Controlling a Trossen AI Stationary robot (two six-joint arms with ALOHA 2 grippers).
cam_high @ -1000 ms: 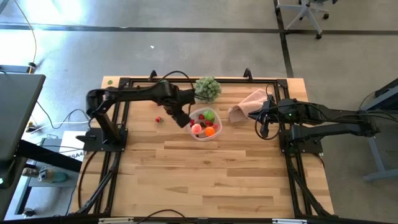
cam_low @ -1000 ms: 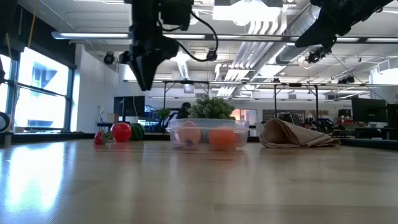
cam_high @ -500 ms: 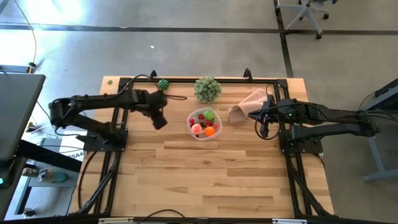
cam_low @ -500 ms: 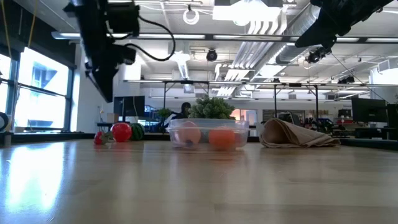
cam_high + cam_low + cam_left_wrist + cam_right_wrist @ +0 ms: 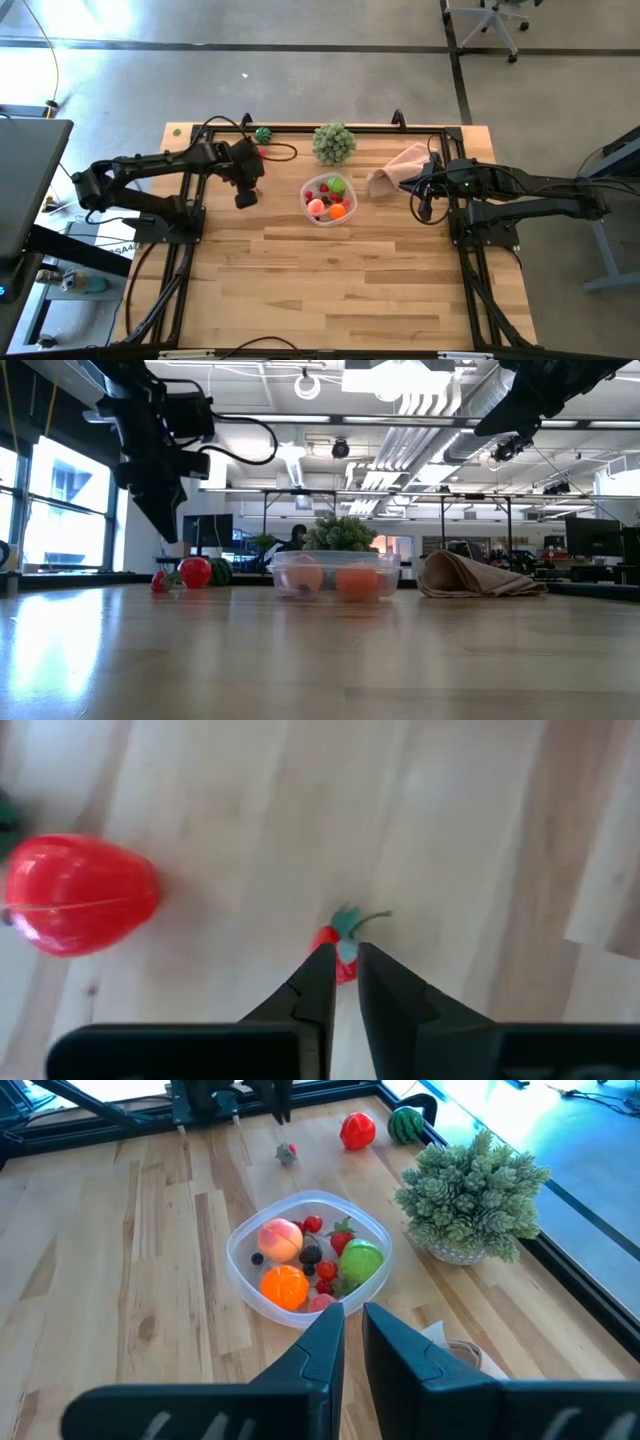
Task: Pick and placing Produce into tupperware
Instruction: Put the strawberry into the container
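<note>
Left gripper [image 5: 340,978] above small red piece with green stem [image 5: 338,952], fingers narrow with a slim gap, nothing held; aligned for a pick. Larger red produce [image 5: 78,907] beside. Tupperware [image 5: 328,198] near, part-filled. Right gripper [image 5: 348,1332] pinched shut, empty, parked by pink cloth [image 5: 400,166].

An open industrial lab or workshop is shown. Exposed ceiling ducts [image 5: 440,405] and strip lights are seen overhead, with a polished concrete floor [image 5: 300,80], an office chair [image 5: 490,20] and a black-framed wooden bench [image 5: 330,270].
</note>
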